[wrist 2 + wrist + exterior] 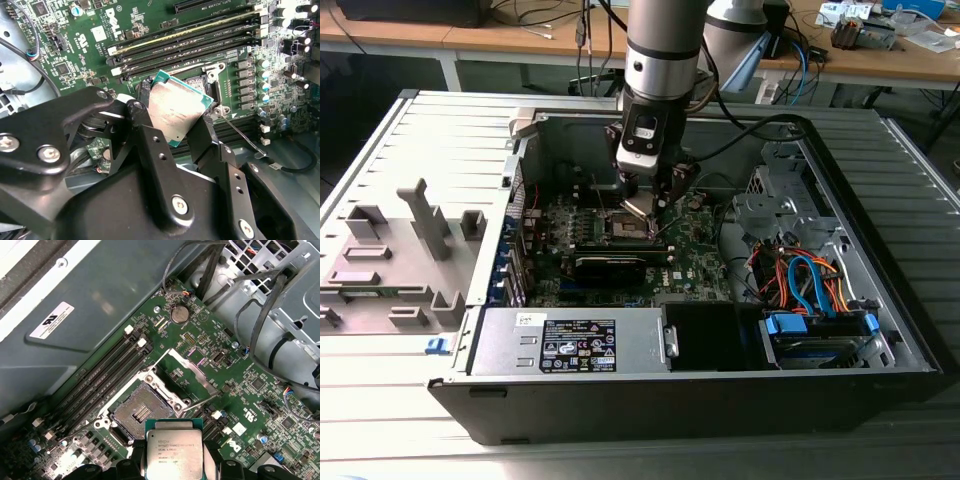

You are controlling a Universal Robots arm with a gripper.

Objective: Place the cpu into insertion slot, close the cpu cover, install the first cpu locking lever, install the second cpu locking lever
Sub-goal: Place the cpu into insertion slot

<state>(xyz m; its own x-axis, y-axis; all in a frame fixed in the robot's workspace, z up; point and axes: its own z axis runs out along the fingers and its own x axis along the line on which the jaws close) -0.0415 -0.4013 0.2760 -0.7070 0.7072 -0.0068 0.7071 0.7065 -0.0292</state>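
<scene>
The open computer case (880, 330) lies on its side on a grey ribbed metal table (920, 200), with wooden desks behind it. I see the gripper (645, 205) hanging low over the green circuit board (705, 255) in the far middle of the case. It is clamped on the cpu (175, 112): in the second wrist view a black finger (207, 132) presses on each of two opposite edges of the chip, which sits tilted.

In the first wrist view the cpu (173, 450) hangs just beside the insertion slot (140, 412) and is not seated; the slot's dark centre lies bare. The cpu cover (200, 375) stands swung up from one edge of the slot. A thin locking lever (240, 132) juts out beside the socket, close to one finger.

Long black memory slots (185, 45) run close along one side of the socket. Nearer me, a dark card (610, 265) stands just in front of the slot, and the silver power supply (570, 345) fills the near wall. Blue and orange cables (805, 280) crowd the exterior view's right. A grey fixture plate (390, 260) rests on the table at the exterior view's left.
</scene>
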